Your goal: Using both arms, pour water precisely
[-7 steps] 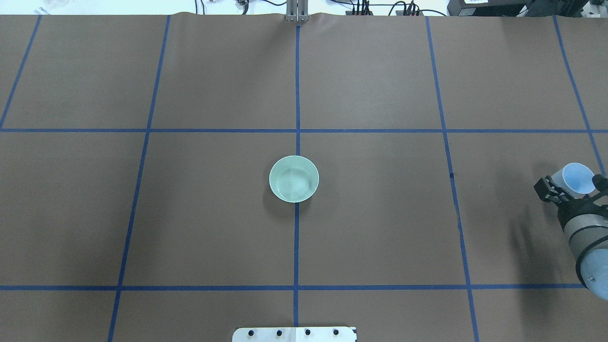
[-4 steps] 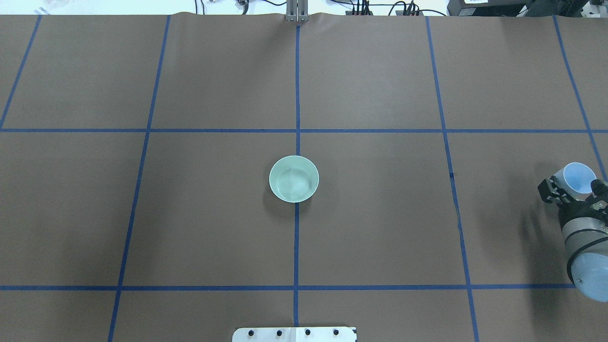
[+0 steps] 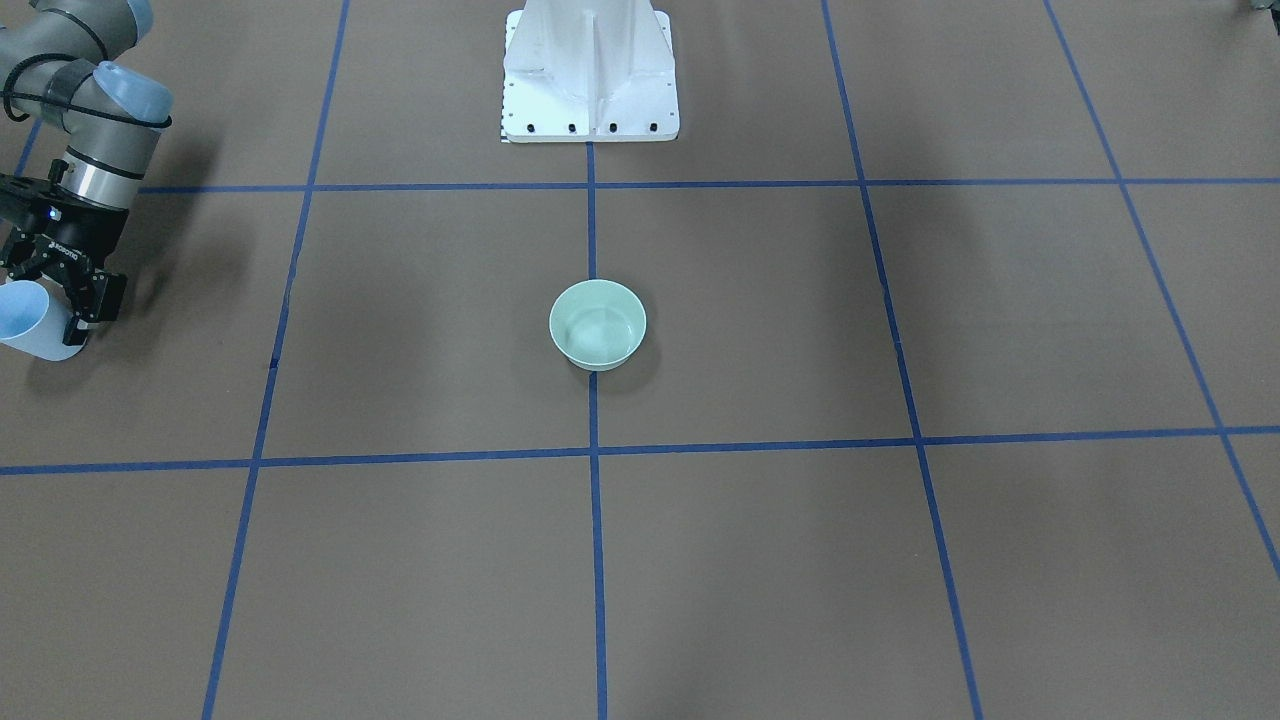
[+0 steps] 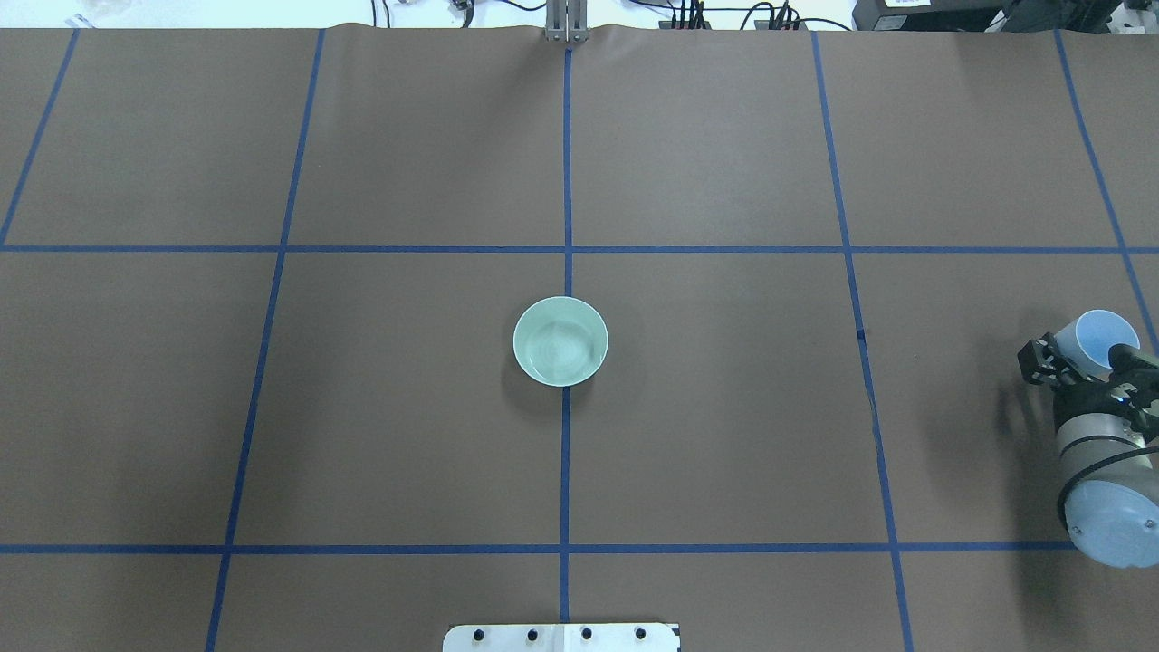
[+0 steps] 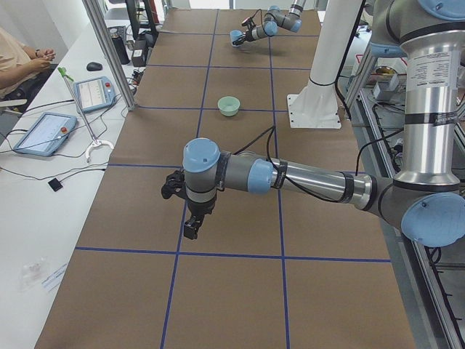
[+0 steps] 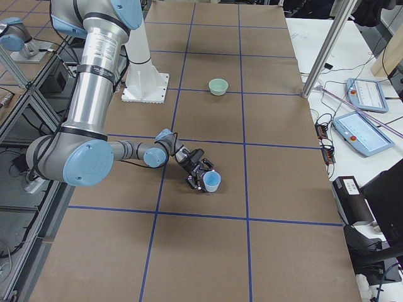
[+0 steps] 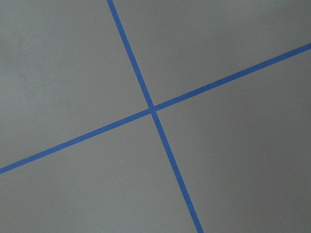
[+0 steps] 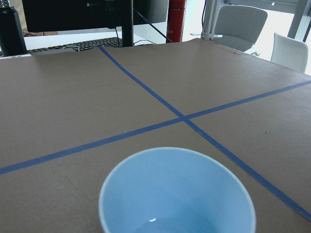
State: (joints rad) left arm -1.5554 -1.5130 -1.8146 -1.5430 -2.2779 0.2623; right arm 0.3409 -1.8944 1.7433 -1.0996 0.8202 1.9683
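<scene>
A pale green bowl (image 4: 560,341) sits at the table's centre on the blue tape cross; the front-facing view shows the bowl (image 3: 597,323) too. At the table's right edge my right gripper (image 4: 1091,349) is open around a light blue cup (image 4: 1105,337), upright on the table. The right wrist view looks into the cup (image 8: 177,194), where a small glint shows near the bottom. My left gripper (image 5: 190,227) appears only in the exterior left view, over bare table; I cannot tell if it is open.
The white pedestal base (image 3: 590,70) stands at the robot's side of the table. Blue tape lines (image 7: 153,109) divide the brown table cover. Tablets and cables (image 5: 43,131) lie on the side bench, where a seated person's arm (image 5: 25,62) shows.
The right arm's wrist and forearm have swung leftward and further into the overhead view. The blue cup has shifted only slightly, standing on the table. The bowl has not moved.
</scene>
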